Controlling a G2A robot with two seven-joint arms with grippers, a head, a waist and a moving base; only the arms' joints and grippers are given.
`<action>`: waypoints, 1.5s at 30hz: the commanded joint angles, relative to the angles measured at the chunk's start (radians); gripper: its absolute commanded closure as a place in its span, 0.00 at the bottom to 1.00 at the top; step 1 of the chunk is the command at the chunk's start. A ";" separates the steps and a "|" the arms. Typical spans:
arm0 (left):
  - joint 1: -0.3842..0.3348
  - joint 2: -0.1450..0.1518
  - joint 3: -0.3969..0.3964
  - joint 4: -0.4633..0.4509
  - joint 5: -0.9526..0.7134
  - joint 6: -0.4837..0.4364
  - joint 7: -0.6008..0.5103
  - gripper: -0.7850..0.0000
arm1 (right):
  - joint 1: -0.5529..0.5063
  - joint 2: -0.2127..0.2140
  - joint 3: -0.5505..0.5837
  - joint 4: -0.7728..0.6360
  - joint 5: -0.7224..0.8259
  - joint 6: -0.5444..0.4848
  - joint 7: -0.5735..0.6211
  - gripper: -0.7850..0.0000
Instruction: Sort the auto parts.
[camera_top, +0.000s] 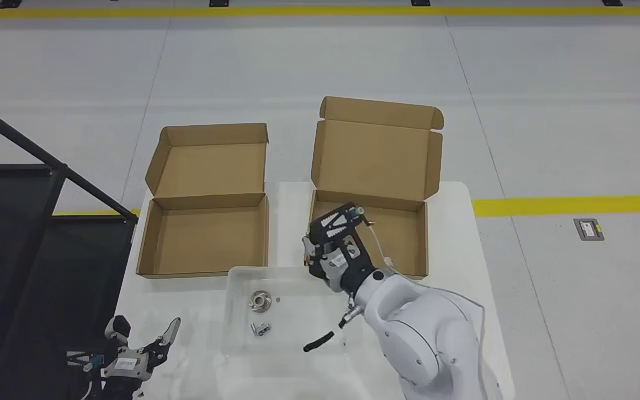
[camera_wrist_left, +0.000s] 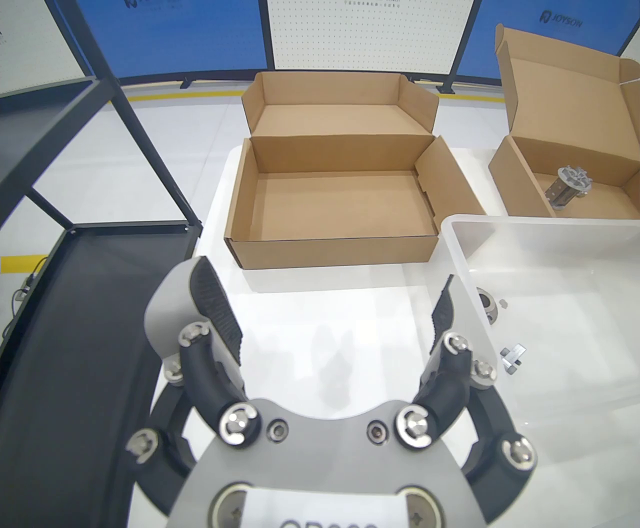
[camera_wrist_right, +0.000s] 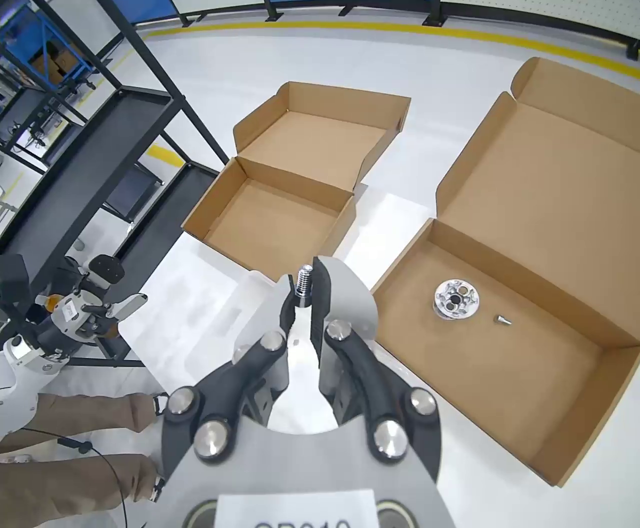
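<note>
Your right gripper (camera_wrist_right: 304, 292) clamps one bolt (camera_wrist_right: 303, 284); the left gripper (camera_wrist_left: 325, 290) (lower left) gapes. Three parts (camera_top: 262, 298) (camera_top: 260, 328) lie in the bin (camera_top: 300, 285), one hub (camera_wrist_right: 456, 299) and one screw (camera_wrist_right: 501, 319) in the right-hand box (camera_top: 405, 245).

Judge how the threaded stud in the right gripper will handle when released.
The stud looks solid metal: likely stiff, heavy for its size. Cylindrical, so it may roll on the flat floor of the box with parts.

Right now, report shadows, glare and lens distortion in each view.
Top view: even light, no hard shadows on the table. Left wrist view: a soft shadow lies before the left box. Right wrist view: the yellow floor line arcs from lens distortion; the bolt glints.
</note>
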 joint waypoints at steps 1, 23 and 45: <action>0.000 0.000 0.000 0.000 0.000 0.000 0.000 0.00 | -0.007 0.000 0.006 0.014 -0.009 0.025 -0.018 1.00; 0.000 0.000 0.000 0.000 0.000 0.000 0.000 0.00 | 0.444 -0.004 0.152 0.981 -0.179 0.366 0.015 1.00; 0.000 0.000 0.000 0.000 0.000 0.000 0.000 0.00 | 0.587 -0.009 0.179 1.307 -0.025 0.303 -0.144 0.65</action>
